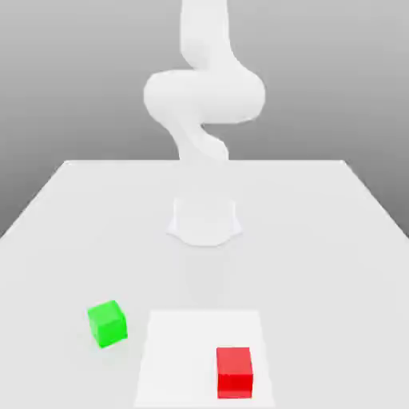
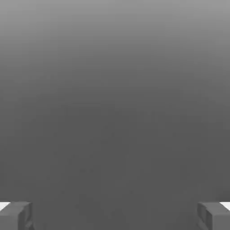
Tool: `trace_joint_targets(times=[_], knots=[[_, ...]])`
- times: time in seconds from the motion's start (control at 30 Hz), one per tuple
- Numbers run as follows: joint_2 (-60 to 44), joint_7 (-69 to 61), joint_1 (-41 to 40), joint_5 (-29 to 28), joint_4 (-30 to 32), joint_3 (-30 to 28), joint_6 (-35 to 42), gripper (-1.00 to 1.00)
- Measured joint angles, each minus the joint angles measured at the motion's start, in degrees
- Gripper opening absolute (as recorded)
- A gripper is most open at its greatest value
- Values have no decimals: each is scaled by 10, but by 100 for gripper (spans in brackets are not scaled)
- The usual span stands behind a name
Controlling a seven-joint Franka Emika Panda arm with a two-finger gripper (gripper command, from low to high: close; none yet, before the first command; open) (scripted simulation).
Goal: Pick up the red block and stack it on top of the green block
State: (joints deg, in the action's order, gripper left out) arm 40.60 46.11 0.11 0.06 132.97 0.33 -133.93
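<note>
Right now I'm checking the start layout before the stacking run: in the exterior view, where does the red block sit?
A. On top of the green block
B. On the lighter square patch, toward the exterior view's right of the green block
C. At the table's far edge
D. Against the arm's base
B: the red block rests on the lighter square patch, while the green block stands apart on the table toward the exterior view's left.

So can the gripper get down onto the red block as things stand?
Probably yes: the red block sits alone on the table, apart from the green block, and the gripper is open with nothing between its fingers.
</note>
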Motion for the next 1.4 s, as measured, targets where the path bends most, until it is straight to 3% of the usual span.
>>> trace_joint_targets(times=[0.77, 0.93, 0.97, 1.2, 1.4], knots=[[-481, 38, 19, -12, 109, 27, -197, 0], [-585, 48, 24, -23, 103, 21, -273, 0], [-605, 49, 26, -25, 100, 18, -290, -100], [-610, 51, 26, -27, 100, 18, -294, -100], [-509, 47, 17, -20, 119, 19, -213, -100]])
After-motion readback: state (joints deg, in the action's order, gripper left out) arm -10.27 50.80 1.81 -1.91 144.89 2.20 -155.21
